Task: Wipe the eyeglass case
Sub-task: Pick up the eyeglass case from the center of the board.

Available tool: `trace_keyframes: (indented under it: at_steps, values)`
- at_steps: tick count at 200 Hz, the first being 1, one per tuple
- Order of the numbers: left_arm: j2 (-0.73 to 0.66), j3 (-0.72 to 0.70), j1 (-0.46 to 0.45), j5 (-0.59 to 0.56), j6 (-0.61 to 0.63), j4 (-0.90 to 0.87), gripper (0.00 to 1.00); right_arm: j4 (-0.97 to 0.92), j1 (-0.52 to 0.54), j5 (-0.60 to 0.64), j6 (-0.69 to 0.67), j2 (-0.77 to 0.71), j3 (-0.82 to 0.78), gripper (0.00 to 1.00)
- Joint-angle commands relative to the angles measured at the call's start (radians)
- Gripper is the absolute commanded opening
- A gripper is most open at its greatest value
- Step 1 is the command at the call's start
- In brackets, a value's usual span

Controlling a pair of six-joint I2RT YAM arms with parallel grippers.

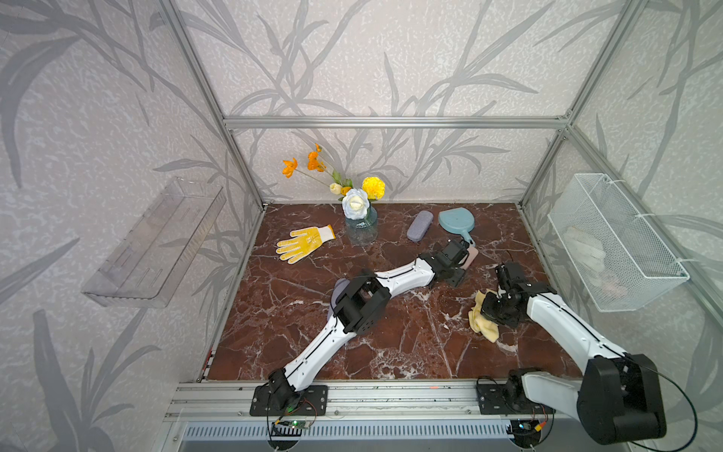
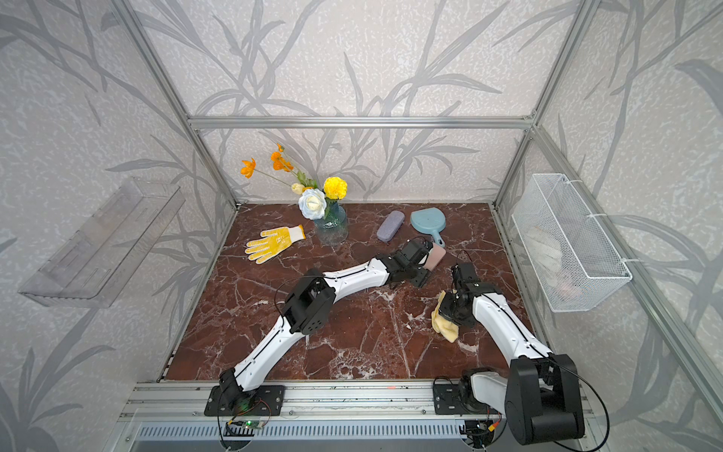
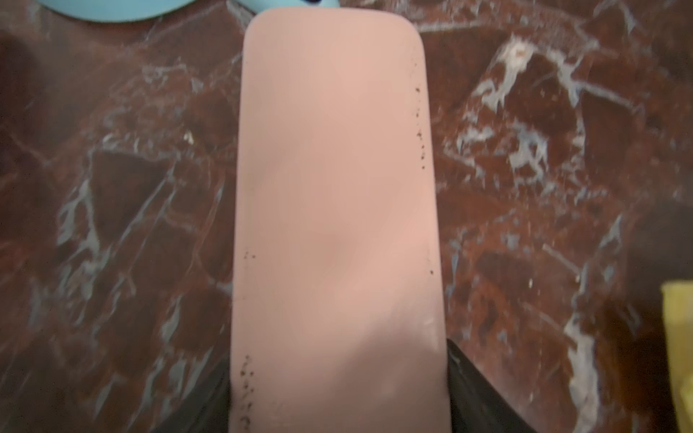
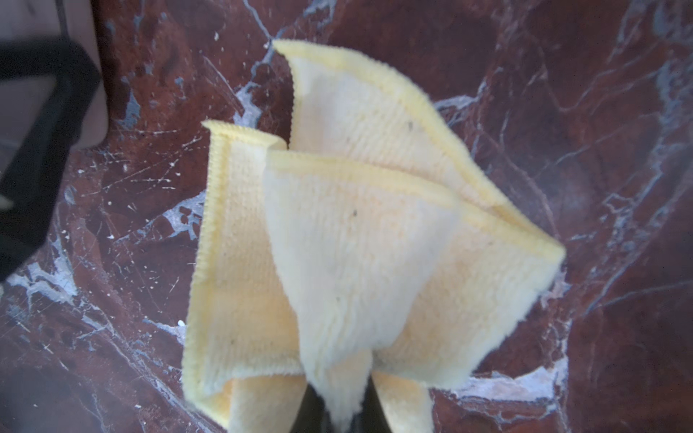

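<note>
I see my left pincer [image 3: 337, 375] clamped on the pink eyeglass case [image 3: 333, 187], with a black finger pressed to each long side at its near end. The rest of the case juts straight out ahead of the pincer, over the marble tabletop [image 3: 131, 225]. It is smooth, matte and round-cornered, with dark specks along both long edges. My right pincer [image 4: 343, 416] is pinched on the yellow cloth [image 4: 356, 243], which fans out ahead of it.
</note>
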Motion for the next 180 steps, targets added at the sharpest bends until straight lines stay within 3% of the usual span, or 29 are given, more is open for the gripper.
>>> trace_keyframes:
  at_steps: [1,30,66,92,133,166,180]
  values:
    - [-0.205,-0.144,0.004,-0.081,0.070,0.050,0.46,-0.007,-0.004,-0.021,-0.029,-0.034,0.036,0.00]
    - [-0.461,-0.496,0.010,-0.125,0.099,0.094,0.45,-0.032,0.070,-0.034,-0.050,-0.050,0.088,0.00]
    - [-0.747,-0.911,-0.002,-0.009,0.083,0.204,0.43,-0.076,0.289,0.085,-0.008,-0.056,0.179,0.00]
    - [-0.870,-1.139,-0.022,0.008,0.033,0.289,0.43,-0.092,0.376,0.130,-0.006,-0.038,0.234,0.00]
    - [-0.932,-1.304,-0.106,-0.080,0.023,0.346,0.50,-0.115,0.534,0.179,-0.050,0.030,0.278,0.00]
    - [-0.959,-1.338,-0.145,-0.122,0.035,0.355,0.77,-0.127,0.638,0.212,-0.051,0.084,0.309,0.00]
    - [-1.000,-1.375,-0.148,-0.132,0.033,0.382,0.81,-0.126,0.662,0.221,-0.050,0.089,0.318,0.00]
